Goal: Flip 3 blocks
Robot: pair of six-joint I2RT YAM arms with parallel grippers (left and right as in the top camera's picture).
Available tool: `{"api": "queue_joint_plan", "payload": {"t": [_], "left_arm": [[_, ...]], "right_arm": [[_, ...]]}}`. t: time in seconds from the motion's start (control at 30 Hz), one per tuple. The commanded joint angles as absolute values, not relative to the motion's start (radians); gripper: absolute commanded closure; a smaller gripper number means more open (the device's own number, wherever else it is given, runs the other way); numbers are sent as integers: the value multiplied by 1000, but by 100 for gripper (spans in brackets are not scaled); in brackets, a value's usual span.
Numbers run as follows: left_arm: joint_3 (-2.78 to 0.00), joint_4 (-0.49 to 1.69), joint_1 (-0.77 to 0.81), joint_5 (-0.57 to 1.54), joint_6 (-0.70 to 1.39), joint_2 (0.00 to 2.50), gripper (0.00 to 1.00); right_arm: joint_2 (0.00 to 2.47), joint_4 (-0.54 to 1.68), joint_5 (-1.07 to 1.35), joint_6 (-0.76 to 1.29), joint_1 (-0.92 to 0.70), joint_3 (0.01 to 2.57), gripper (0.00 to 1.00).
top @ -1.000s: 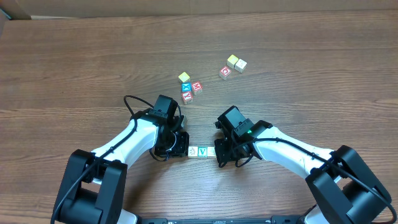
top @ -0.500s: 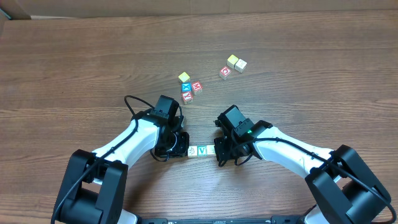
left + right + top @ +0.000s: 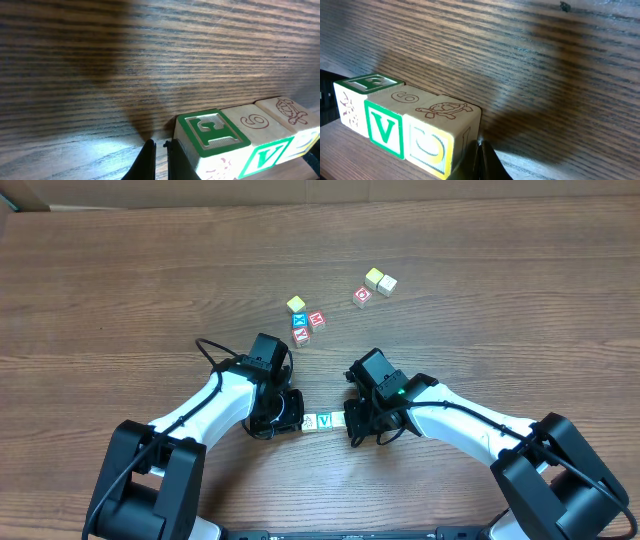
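Seen from overhead, the three blocks (image 3: 324, 421) lie in one tight row, face against face. The left gripper (image 3: 298, 420) is just beside one end of the row and the right gripper (image 3: 349, 421) just beside the other, while the other lettered cubes (image 3: 305, 322) sit well apart beyond the row. In the left wrist view the fingers are clenched on nothing, their tips low beside the E-topped block (image 3: 212, 131) at that end of the row; I cannot tell whether they touch it. In the right wrist view the fingers are likewise pressed together and empty, at the foot of the turtle-topped block (image 3: 445, 111), which adjoins the V block (image 3: 384, 131) in the row's middle. These look like light, rigid wooden cubes with smooth painted faces, likely to skid or tumble if nudged. The best hold is probably across two free opposite sides, end blocks first, since the middle one is hemmed in.
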State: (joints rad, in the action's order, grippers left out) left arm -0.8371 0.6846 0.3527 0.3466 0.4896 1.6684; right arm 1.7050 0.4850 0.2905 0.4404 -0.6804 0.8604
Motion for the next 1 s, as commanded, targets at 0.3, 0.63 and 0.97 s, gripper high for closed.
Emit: {"api": "queue_joint_plan", "payload": {"t": [0.3, 0.63, 0.97], "left_arm": [[-835, 675, 370, 381, 541, 1676, 96], [-835, 675, 370, 381, 558, 1676, 96], [-835, 675, 370, 381, 566, 1676, 95]], "right_arm": [[1712, 456, 323, 437, -685, 856, 96], [1712, 450, 306, 457, -685, 856, 96], [1712, 407, 279, 498, -685, 856, 96]]}}
